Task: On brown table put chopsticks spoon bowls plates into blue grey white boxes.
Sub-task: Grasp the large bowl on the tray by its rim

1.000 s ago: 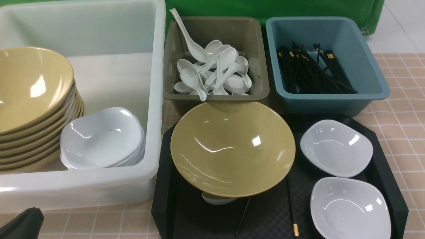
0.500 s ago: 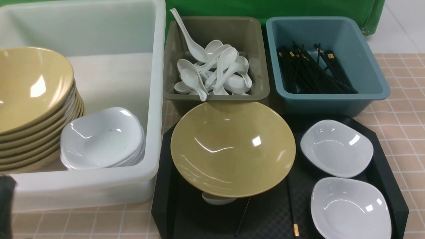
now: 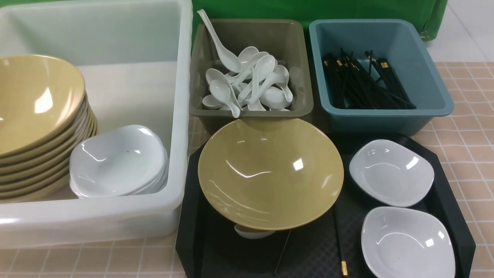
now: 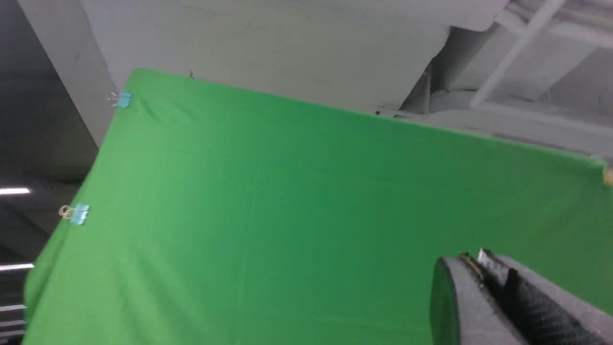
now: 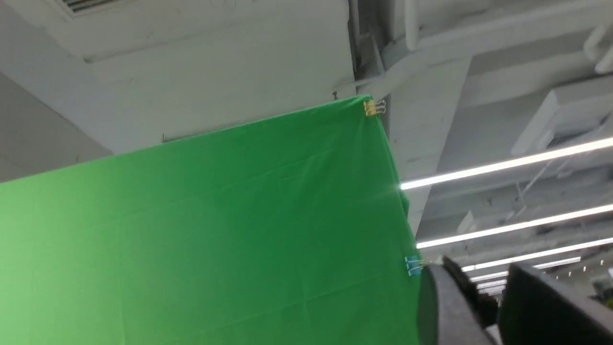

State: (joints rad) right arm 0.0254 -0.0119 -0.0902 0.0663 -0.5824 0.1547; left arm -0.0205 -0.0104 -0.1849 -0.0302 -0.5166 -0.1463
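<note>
A large yellow bowl (image 3: 270, 173) sits on a black tray (image 3: 189, 231), with a white spoon (image 3: 252, 231) half hidden under its near edge. Black chopsticks (image 3: 339, 247) lie on the tray beside two white plates (image 3: 391, 172) (image 3: 407, 243). The white box (image 3: 181, 116) holds stacked yellow bowls (image 3: 34, 116) and white plates (image 3: 119, 160). The grey box (image 3: 301, 58) holds spoons (image 3: 251, 83). The blue box (image 3: 436, 88) holds chopsticks (image 3: 362, 83). Neither gripper shows in the front view. My left gripper (image 4: 474, 256) is shut and empty, pointing up. My right gripper (image 5: 481, 273) is slightly open and empty, pointing up.
A green backdrop (image 3: 308, 9) hangs behind the boxes. The brown tiled table (image 3: 467, 127) shows to the right of the tray and along the near edge. Both wrist views show only the backdrop and ceiling.
The dark left gripper at the bottom left corner of the front view has moved out of that view. Nothing on the table has moved.
</note>
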